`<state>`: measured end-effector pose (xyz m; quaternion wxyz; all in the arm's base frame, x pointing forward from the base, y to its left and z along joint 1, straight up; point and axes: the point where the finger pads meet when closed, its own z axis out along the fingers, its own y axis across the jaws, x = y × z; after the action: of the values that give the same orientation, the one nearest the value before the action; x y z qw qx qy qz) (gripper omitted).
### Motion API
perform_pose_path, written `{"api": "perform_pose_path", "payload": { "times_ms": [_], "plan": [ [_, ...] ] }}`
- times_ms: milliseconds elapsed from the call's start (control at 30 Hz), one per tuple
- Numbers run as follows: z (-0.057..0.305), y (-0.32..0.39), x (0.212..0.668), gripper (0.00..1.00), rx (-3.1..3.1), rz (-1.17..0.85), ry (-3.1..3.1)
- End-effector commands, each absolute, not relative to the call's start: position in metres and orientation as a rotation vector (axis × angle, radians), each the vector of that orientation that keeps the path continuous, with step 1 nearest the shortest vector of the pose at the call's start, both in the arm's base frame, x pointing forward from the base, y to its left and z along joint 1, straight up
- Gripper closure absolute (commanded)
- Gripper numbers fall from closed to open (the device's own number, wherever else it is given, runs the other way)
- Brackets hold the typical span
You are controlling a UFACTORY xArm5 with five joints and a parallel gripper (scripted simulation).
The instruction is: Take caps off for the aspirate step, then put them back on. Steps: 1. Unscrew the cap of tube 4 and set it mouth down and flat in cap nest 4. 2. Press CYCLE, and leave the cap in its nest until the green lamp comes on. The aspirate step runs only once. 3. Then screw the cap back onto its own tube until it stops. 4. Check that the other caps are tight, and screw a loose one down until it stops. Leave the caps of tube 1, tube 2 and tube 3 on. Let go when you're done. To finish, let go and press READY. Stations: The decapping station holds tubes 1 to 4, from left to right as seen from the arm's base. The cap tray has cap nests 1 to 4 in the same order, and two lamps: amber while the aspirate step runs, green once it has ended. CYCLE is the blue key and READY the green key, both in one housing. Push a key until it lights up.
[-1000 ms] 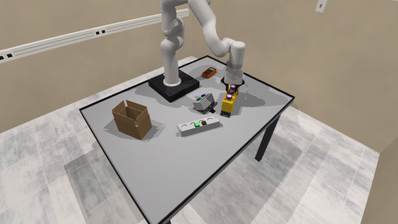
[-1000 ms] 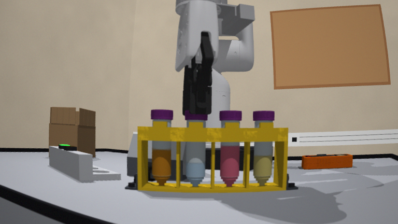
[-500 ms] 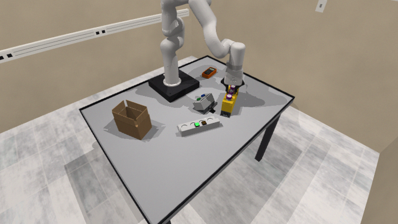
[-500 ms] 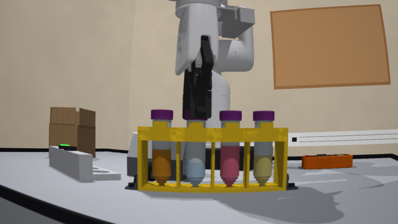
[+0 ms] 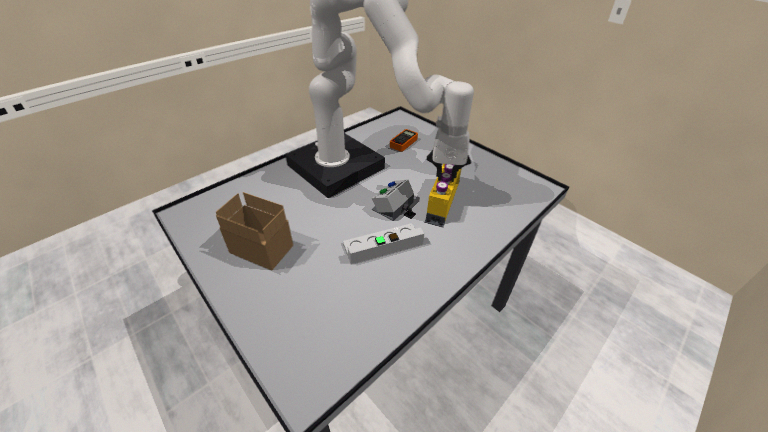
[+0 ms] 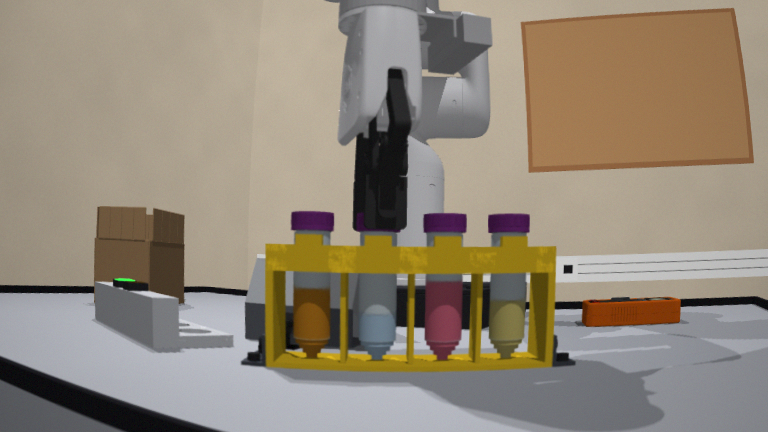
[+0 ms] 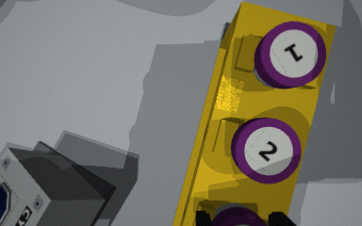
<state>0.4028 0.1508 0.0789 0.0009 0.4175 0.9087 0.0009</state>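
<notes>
Gripper (image 6: 378, 222) clenched on the cap of tube 3 (image 7: 236, 217), seated on its tube in the yellow decapping station (image 6: 407, 258), centre of the exterior view. Green lamp (image 5: 380, 239) lit on cap tray (image 5: 362, 250), centre of the top view.

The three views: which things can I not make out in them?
- Cap 3: wrist view cuts it at the bottom edge; in the exterior view the gripper, shut on it, covers it.
- Cap 4: outside the wrist view.
- Keys: too small in the top view.
</notes>
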Motion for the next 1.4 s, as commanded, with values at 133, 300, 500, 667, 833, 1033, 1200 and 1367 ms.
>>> {"api": "perform_pose_path", "payload": {
  "times_ms": [133, 300, 500, 667, 833, 1033, 1200, 1367],
  "plan": [
    [0.0800, 0.1512, 0.4040, 1.00, 1.452, 0.011, 2.784],
    [0.0800, 0.1512, 0.4040, 1.00, 1.535, 0.011, 2.740],
    [0.0800, 0.1512, 0.4040, 1.00, 1.697, 0.011, 2.643],
    [0.0800, 0.1512, 0.4040, 1.00, 1.827, 0.011, 2.555],
    [0.0800, 0.1512, 0.4040, 1.00, 1.903, 0.011, 2.499],
    [0.0800, 0.1512, 0.4040, 0.54, 1.963, 0.011, 2.452],
    [0.0800, 0.1512, 0.4040, 0.54, 1.963, 0.011, 2.452],
    [0.0800, 0.1512, 0.4040, 0.54, 1.963, 0.011, 2.452]
  ]
}}
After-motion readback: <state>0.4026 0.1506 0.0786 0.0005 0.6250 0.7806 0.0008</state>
